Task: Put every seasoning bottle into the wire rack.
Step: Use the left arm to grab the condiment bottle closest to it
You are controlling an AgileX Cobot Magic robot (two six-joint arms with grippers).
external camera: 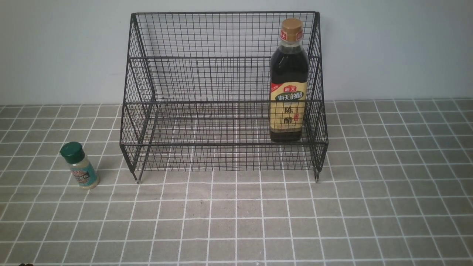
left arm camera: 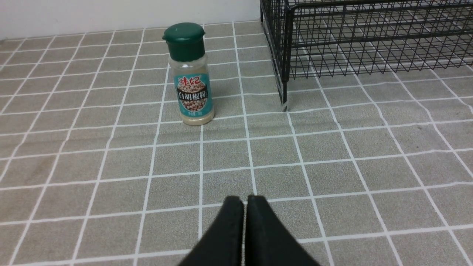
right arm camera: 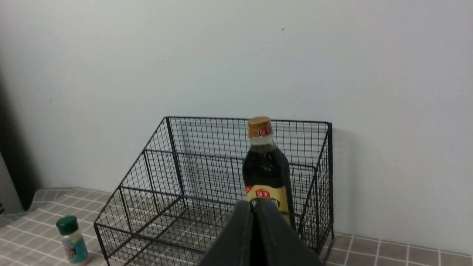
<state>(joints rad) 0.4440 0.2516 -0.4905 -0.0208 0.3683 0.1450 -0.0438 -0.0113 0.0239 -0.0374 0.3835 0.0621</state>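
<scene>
Vinegar bottle (external camera: pixel 289 85) sits in the wire rack (external camera: pixel 221 145), lower tier, shaker (external camera: pixel 79 166) on the tiles (external camera: pixel 258 221) beside its left leg — left gripper (left arm camera: pixel 245 201) and right gripper (right arm camera: pixel 254 205) both pinched closed, empty, so left likely must open, then reach for shaker.

Front cam head-on, L wrist low, R wrist high, rack (external camera: pixel 221 157) shared

Nothing fancy: my left gripper (left arm camera: pixel 245 201) is two matte black fingers, wide at the base, tapering to rounded tips. My right gripper (right arm camera: pixel 254 202) looks the same, maybe more charcoal.
</scene>
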